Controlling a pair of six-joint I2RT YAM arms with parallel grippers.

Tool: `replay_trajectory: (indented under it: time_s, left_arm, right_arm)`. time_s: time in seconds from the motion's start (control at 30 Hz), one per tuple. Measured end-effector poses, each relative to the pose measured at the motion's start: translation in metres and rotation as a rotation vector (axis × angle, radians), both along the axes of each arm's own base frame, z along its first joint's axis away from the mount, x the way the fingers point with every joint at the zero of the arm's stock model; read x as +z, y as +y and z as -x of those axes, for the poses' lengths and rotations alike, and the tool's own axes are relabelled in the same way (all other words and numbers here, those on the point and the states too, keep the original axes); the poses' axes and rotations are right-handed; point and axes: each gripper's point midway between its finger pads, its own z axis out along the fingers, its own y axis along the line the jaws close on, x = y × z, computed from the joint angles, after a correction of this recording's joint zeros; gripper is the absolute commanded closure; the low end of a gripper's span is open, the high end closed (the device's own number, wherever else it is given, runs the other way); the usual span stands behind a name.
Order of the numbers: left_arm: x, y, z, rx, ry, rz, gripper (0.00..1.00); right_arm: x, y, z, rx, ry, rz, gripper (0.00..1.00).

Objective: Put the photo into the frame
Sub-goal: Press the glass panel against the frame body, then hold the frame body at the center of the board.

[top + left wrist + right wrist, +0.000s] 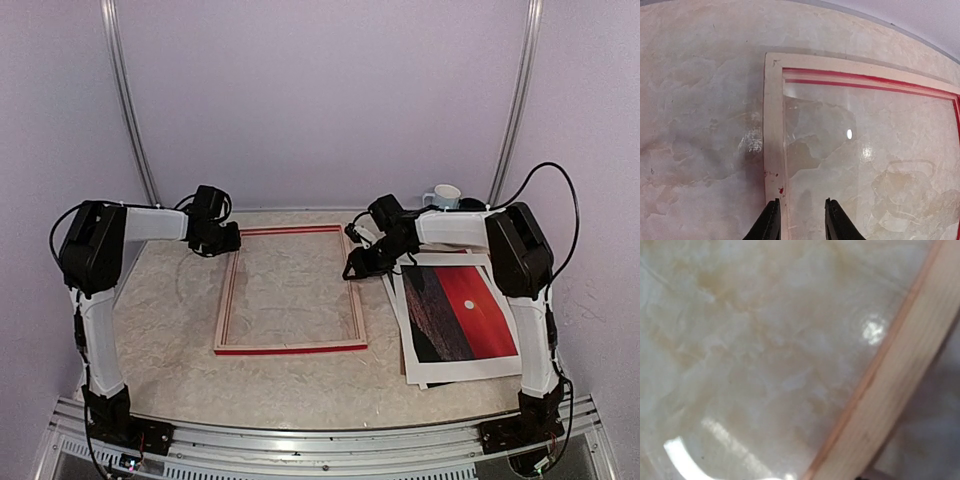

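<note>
Frame (290,346) lies pale side up on the tabletop (160,330), I reckon for back-loading. Photo (465,310) is face-up just right of it, not in. Left claw (801,202) is at the far-left corner, jaws apart, empty. Right claw (358,268) is over the right rail; I can't tell its state.

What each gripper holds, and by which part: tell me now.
Left gripper: jaws apart by the frame's left rail, gripping nothing. Right gripper: down at the frame's right rail, but a hold cannot be told.
</note>
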Motion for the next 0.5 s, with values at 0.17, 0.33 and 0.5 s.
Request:
replay_trajectory:
  time_s: [0.17, 0.33, 0.5]
  left_arm:
    - [0.021, -0.005, -0.014, -0.008, -0.052, 0.012, 0.62]
    - [0.016, 0.004, -0.018, 0.036, -0.026, -0.035, 0.61]
    - [0.012, 0.014, -0.042, 0.107, -0.03, -0.091, 0.62]
  right_arm:
    - [-0.006, -0.002, -0.001, -0.035, 0.008, 0.0, 0.6]
    - [-0.009, -0.004, -0.004, -0.073, 0.016, 0.004, 0.64]
    - [-0.009, -0.004, -0.007, -0.103, 0.017, -0.001, 0.65]
